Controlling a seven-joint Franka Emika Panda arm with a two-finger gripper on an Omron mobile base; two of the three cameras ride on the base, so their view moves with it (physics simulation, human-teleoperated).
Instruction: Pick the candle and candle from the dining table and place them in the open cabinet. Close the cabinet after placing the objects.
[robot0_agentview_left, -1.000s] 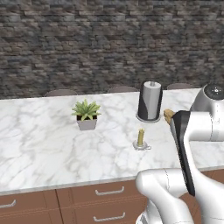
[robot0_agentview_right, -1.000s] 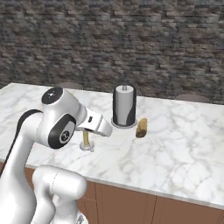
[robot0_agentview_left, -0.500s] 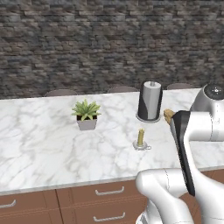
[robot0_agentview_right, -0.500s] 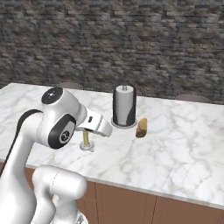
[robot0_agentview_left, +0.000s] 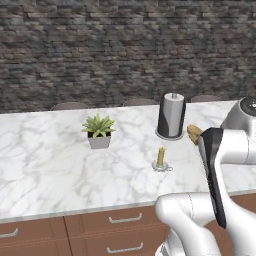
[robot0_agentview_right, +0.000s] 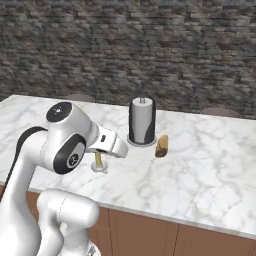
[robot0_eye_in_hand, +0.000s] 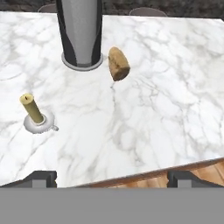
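— Claw (robot0_eye_in_hand: 112, 177) state? 
— Released, jaws spread wide, nothing grasped.
— Stubby yellow candle (robot0_eye_in_hand: 32, 108)?
— Held upright in its shallow silver dish holder (robot0_eye_in_hand: 39, 124), left of frame, on the white grey-veined marble dining table (robot0_eye_in_hand: 148, 109).

Little has changed across the last second. The arm (robot0_agentview_left: 220, 165) has shifted a little in both base views, and the base has not driven, since the table (robot0_agentview_left: 50, 160) sits framed just as before. The candle (robot0_agentview_left: 160, 158) in its silver dish, the paper-towel stand (robot0_agentview_left: 171, 116), the bread lump (robot0_agentview_left: 194, 133) and the plant (robot0_agentview_left: 99, 131) stand where they stood. The gripper (robot0_eye_in_hand: 112, 177) is as wide as it was.
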